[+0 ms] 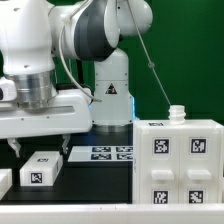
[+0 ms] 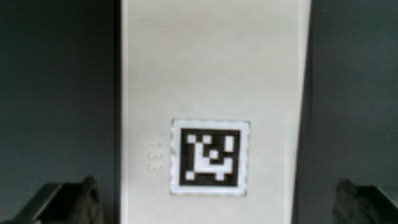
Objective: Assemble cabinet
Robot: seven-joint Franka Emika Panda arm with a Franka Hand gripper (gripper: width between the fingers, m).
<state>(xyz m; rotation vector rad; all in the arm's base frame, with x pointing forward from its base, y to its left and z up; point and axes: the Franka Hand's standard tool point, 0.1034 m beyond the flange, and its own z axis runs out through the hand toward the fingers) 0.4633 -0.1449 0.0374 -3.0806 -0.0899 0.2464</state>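
Pick-up step, by my judgement. Two-finger gripper [image 1: 40, 146], fingers apart and empty, hangs over a flat white tagged plastic panel [image 1: 42, 168] near the worktop's near edge, on the exterior view's left. The large white tagged plastic cabinet [image 1: 185, 160] stands at the near corner on the exterior view's right. The next move calls for a square descent, then closing across the panel's width.

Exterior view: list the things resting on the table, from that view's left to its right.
small white piece cut off by the left edge → tagged white panel → marker board → cabinet
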